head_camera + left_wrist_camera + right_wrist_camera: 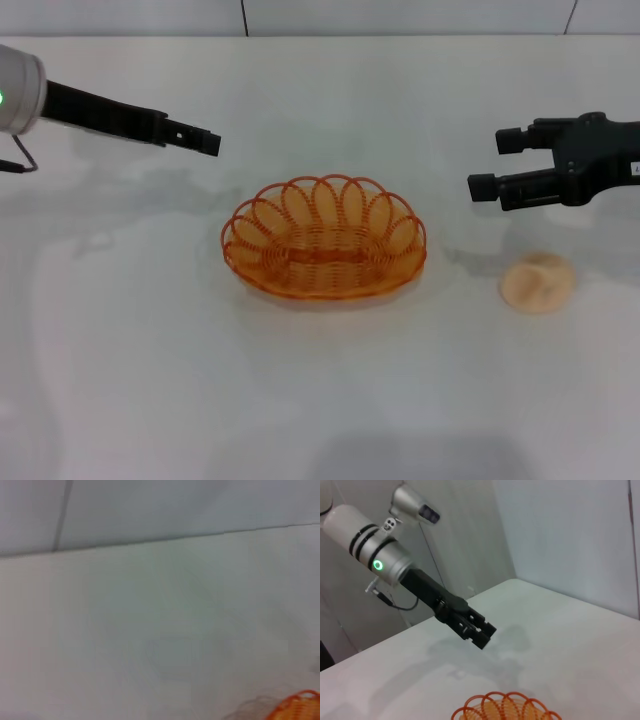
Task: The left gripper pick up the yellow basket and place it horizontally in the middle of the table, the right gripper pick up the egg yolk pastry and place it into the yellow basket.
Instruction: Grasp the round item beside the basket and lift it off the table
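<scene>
The yellow basket [325,240] lies flat on the white table [150,350] near its middle, long side across my view, and it is empty. Its rim also shows in the right wrist view [505,707] and at a corner of the left wrist view [297,707]. My left gripper [205,142] hangs above the table, up and to the left of the basket, apart from it, open and empty; it also shows in the right wrist view [482,632]. The egg yolk pastry [537,281] sits on the table right of the basket. My right gripper [497,163] is open and empty, above and just behind the pastry.
The table's far edge meets a pale tiled wall [400,15]. Bare tabletop lies around the basket and in front of it.
</scene>
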### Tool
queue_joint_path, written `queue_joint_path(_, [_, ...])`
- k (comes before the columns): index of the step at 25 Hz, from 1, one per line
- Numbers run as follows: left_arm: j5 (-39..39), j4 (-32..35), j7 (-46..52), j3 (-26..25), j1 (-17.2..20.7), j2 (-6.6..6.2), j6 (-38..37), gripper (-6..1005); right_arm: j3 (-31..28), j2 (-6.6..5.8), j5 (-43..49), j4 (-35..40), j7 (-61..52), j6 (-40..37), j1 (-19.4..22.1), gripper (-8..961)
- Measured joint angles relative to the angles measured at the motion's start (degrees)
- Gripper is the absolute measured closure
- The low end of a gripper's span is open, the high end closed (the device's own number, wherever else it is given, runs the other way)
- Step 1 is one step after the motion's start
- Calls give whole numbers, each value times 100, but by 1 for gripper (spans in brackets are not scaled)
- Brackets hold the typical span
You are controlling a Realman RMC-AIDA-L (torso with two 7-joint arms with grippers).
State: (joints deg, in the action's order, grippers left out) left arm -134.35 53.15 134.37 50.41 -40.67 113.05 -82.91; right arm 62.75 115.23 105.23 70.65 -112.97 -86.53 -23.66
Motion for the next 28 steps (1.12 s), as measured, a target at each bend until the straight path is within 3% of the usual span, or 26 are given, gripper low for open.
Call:
queue_joint_path(9, [391, 331, -1105, -86, 86, -201, -1156, 111, 20, -10, 15, -137, -13, 10, -13, 84])
queue_joint_path(18, [226, 648, -2012, 249, 98, -230, -2499, 111, 127, -4, 447, -170, -149, -12, -215, 84])
queue_joint_path(28, [27, 652, -2093, 564, 155, -227, -2652, 111, 321, -3, 1445, -31, -723, -22, -547, 84])
